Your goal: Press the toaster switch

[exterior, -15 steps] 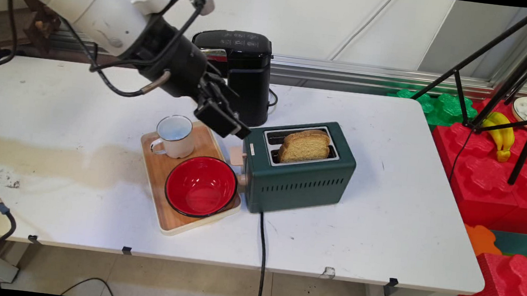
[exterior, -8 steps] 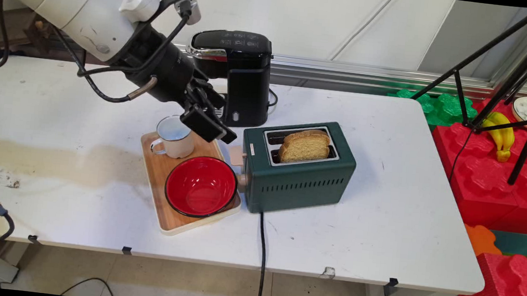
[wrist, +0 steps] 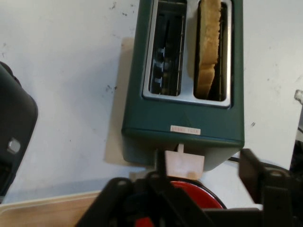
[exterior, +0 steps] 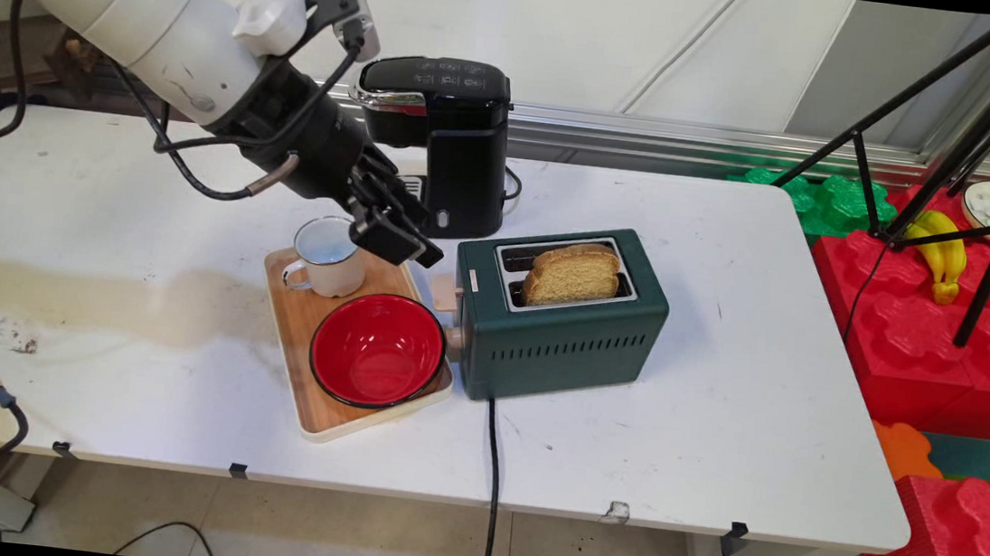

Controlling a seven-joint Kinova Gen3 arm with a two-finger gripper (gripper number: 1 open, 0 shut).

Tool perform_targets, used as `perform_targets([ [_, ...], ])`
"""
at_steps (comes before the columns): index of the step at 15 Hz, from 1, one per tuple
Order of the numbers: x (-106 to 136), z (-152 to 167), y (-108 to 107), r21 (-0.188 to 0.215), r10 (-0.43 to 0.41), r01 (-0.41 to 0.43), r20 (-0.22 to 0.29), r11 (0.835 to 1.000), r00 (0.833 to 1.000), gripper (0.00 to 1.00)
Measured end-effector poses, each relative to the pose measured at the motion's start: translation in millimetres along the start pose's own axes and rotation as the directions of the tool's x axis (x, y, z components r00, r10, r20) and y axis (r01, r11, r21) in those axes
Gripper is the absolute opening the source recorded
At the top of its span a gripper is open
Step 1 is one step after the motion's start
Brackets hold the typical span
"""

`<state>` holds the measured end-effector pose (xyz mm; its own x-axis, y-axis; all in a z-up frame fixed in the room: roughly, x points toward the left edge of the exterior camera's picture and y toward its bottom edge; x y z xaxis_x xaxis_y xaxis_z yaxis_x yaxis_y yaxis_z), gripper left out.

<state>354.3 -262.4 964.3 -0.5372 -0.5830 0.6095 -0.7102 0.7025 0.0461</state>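
Black tool (exterior: pixel 397 239) hovers above the mug (exterior: pixel 329 255), seemingly empty, fingers' spread unclear, partly hiding the tray (exterior: pixel 308 333).

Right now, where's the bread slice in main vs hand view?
Main view: bread slice stands in the nearer slot of the green toaster, right of centre, poking above the top.
Hand view: bread slice at the top, seen edge-on in the right-hand slot; the left-hand slot is empty.
Shared landmark: the toaster's beige lever, on the end facing the red bowl.
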Motion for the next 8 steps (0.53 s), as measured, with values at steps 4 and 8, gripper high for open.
perform_targets([
  [4,-2,9,-2,0.003,-0.004,0.004,0.011,1.0,1.0,0.0],
  [8,-2,20,-4,0.004,-0.008,0.008,0.023,1.0,1.0,0.0],
])
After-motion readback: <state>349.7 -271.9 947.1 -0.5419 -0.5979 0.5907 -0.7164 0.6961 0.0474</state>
